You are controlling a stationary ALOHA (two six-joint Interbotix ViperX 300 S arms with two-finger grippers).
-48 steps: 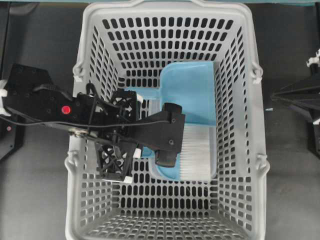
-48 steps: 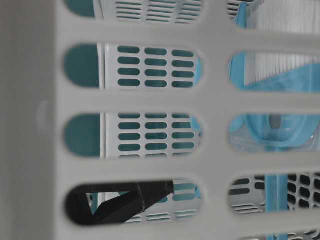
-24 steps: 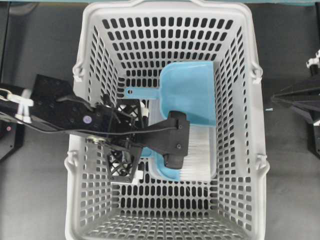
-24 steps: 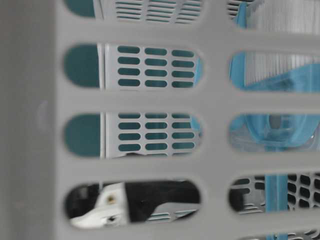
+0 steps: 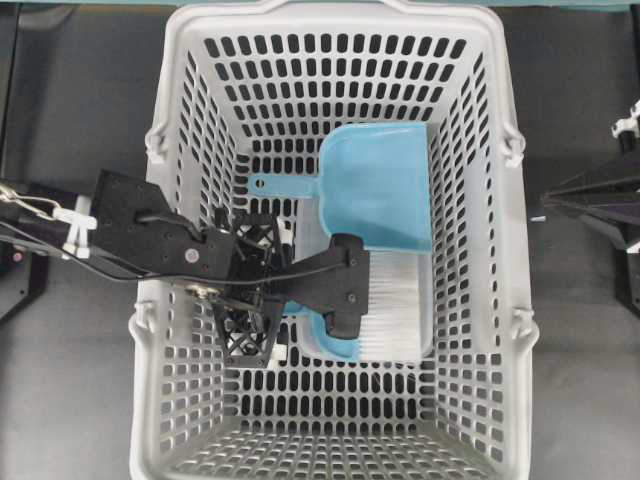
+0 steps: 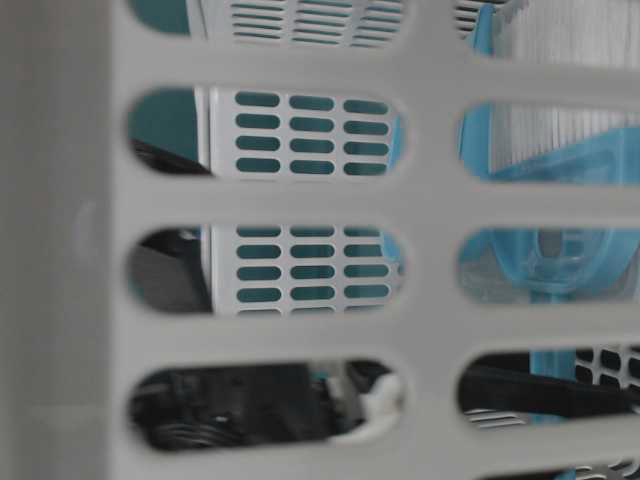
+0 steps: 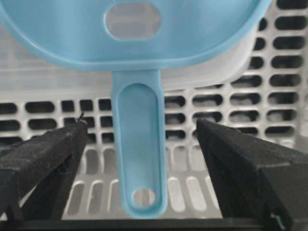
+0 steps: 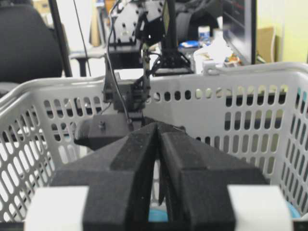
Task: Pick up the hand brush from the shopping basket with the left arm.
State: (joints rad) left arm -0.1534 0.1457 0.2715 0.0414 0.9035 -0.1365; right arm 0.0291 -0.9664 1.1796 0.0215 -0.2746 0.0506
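Observation:
The hand brush lies on the floor of the shopping basket, its white bristles towards the right. Its teal handle with the end hole points at my left gripper. The left gripper is down inside the basket and open. In the left wrist view its two black fingers stand on either side of the handle with gaps on both sides, so the left gripper straddles it without touching. The right gripper is shut and empty, outside the basket at the right.
A teal dustpan without bristles lies just behind the brush, partly over it. The basket walls enclose the left gripper closely. In the table-level view the near basket wall fills the frame, with brush and arm showing through its slots.
The left gripper has sunk deeper into the basket. More of the black arm now shows through the lower slots. The brush, dustpan and right arm have not moved.

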